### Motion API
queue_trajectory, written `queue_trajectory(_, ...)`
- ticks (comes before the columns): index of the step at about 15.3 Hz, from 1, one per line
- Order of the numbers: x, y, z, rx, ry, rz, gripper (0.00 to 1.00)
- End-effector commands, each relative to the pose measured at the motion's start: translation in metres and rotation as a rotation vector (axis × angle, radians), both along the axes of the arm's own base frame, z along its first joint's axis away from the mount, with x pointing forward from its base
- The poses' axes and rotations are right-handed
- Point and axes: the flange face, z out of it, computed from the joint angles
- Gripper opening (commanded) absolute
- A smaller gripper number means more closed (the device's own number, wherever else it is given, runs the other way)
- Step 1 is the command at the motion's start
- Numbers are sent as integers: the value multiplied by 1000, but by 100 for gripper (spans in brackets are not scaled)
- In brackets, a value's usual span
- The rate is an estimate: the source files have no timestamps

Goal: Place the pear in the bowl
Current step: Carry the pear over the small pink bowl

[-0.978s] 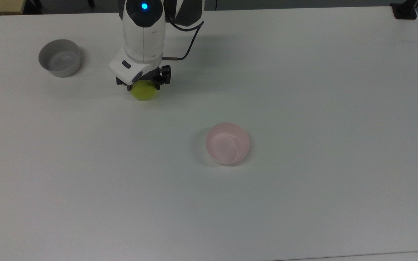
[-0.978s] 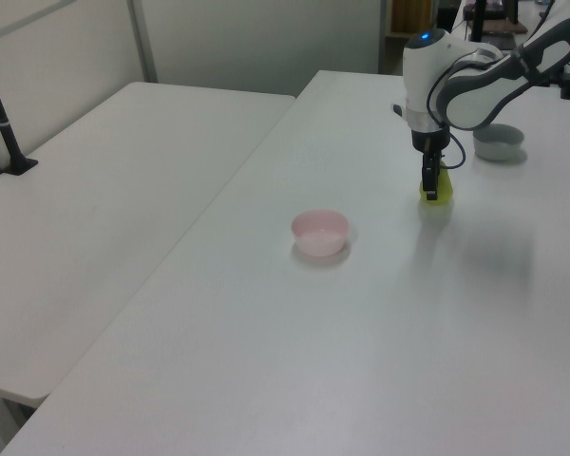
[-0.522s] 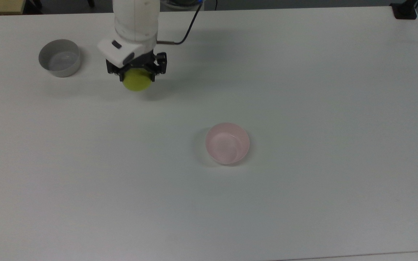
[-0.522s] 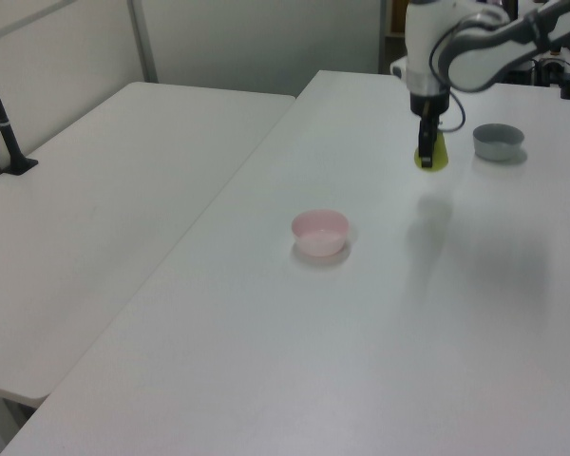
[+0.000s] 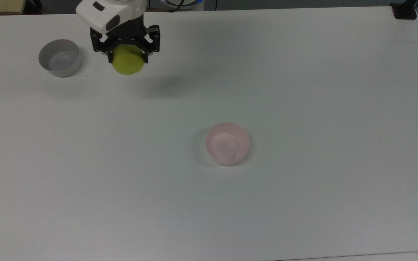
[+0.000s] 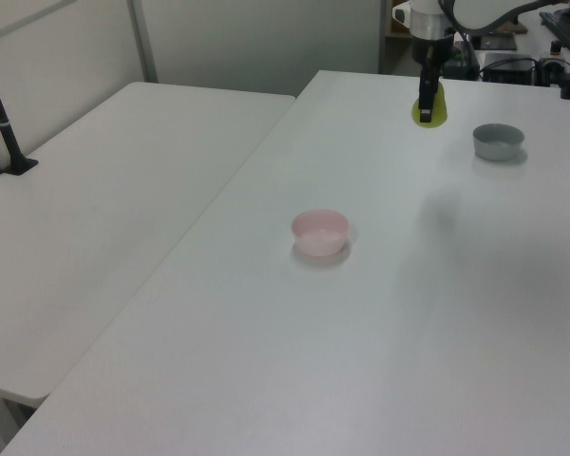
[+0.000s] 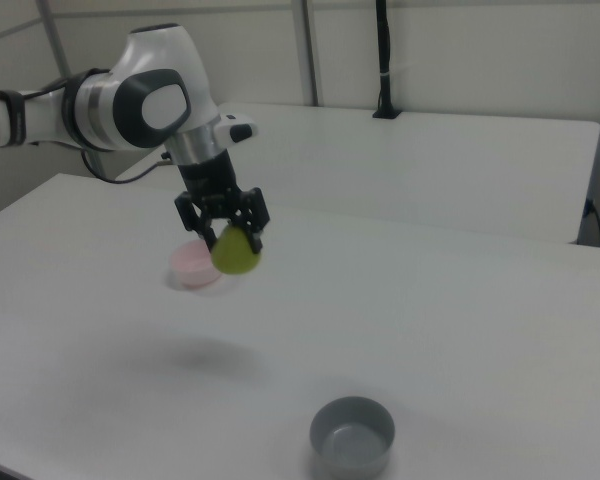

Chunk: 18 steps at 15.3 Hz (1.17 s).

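The yellow-green pear (image 5: pixel 127 61) hangs well above the table with my gripper (image 5: pixel 126 50) shut on its upper part. In the right view the pear (image 7: pixel 237 252) points its narrow end up between the black fingers (image 7: pixel 257 229), and its shadow lies on the table below. The left view has the pear (image 6: pixel 429 107) high at the far end of the table under my gripper (image 6: pixel 425 103). The pale pink bowl (image 5: pixel 227 143) stands upright and holds nothing, far toward the top view's lower right of the pear. It is also in the left view as the pink bowl (image 6: pixel 320 233) and the right view as the pink bowl (image 7: pixel 191 265).
A grey straight-sided bowl (image 5: pixel 60 58) stands to the top view's left of my gripper; the grey bowl (image 7: pixel 353 437) sits near the front edge in the right view. The white table (image 5: pixel 303 90) is bare between the pear and the pink bowl. A second white table (image 6: pixel 95 218) adjoins it.
My gripper has risen with the pear off the table and shifted toward the top view's upper left. Both bowls have stayed put.
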Motion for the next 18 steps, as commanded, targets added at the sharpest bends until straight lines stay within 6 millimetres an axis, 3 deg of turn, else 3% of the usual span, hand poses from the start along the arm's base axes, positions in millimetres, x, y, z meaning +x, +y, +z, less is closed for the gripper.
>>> queue_trajectory(1,42,64,-4,67,-10,50,19)
queue_trajectory(3,60,108,-16,73,-17,47,19)
queue_trajectory(8,93,183,-47,54,-39,19,20)
queue_trajectory(12,105,210,-61,50,-114,12,22)
queue_trajectory(15,108,217,-68,45,-115,1,23)
queue_trajectory(18,119,225,-98,45,-153,-32,25)
